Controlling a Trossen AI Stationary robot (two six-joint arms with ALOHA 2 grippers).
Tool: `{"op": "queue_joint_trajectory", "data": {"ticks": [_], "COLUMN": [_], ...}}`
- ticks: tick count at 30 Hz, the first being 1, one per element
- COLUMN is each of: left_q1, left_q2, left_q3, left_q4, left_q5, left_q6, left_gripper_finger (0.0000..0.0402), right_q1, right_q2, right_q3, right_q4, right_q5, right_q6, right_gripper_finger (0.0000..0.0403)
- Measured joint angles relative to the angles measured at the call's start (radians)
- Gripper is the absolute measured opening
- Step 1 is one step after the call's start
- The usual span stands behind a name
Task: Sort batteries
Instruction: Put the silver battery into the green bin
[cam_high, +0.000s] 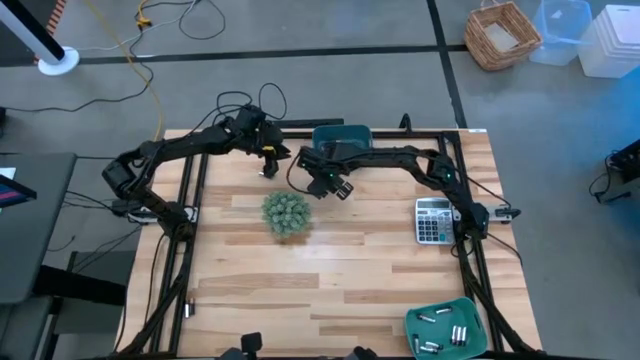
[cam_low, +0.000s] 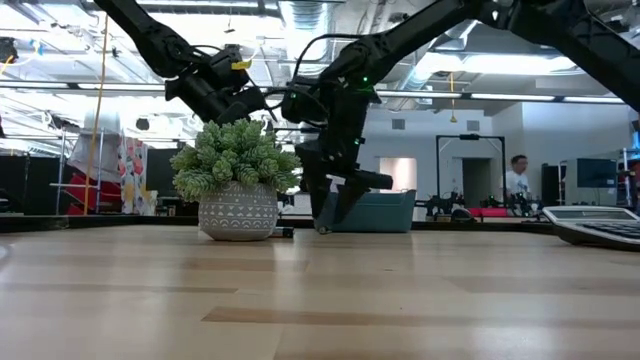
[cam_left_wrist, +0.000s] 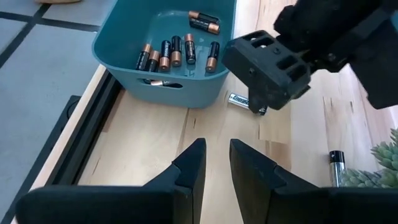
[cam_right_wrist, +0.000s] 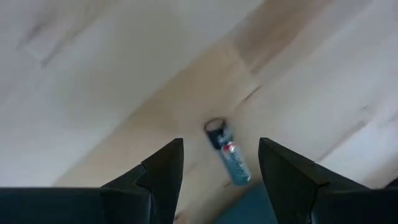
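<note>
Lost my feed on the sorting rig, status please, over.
Right pincer open, hovering over loose battery beside far teal bin. Left pincer narrowly parted, empty, waiting near that bin. Potted plant close by, not blocking.

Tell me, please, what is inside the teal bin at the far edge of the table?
The teal bin holds at least eight black-and-copper batteries. The right hand covers its corner, so more may be hidden there.

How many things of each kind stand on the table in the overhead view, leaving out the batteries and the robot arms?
Teal bins: 2
Potted plant: 1
Calculator: 1
Total: 4
</note>
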Motion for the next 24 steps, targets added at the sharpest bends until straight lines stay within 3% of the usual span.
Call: {"op": "queue_joint_trajectory", "data": {"ticks": [7,14,20,24], "left_q1": [0.000,0.000,0.000,0.000], "left_q2": [0.000,0.000,0.000,0.000], "left_q3": [0.000,0.000,0.000,0.000], "left_q4": [0.002,-0.005,-0.015,-0.014], "left_q5": [0.035,0.040,0.044,0.045], "left_q6": [0.011,0.010,0.010,0.010], "left_gripper_finger": [0.0067,0.0067,0.0067,0.0067], "right_q1": [-0.007,-0.015,-0.001,0.025], "right_q2": [-0.001,-0.001,0.020,0.005], "right_q3": [0.001,0.001,0.000,0.013], "right_q4": [0.023,0.032,0.067,0.078], "right_q5": [0.003,-0.007,0.004,0.073], "right_q6": [-0.042,-0.034,0.028,0.117], "right_gripper_finger": [0.0224,0.0193,0.0176,0.0172]}}
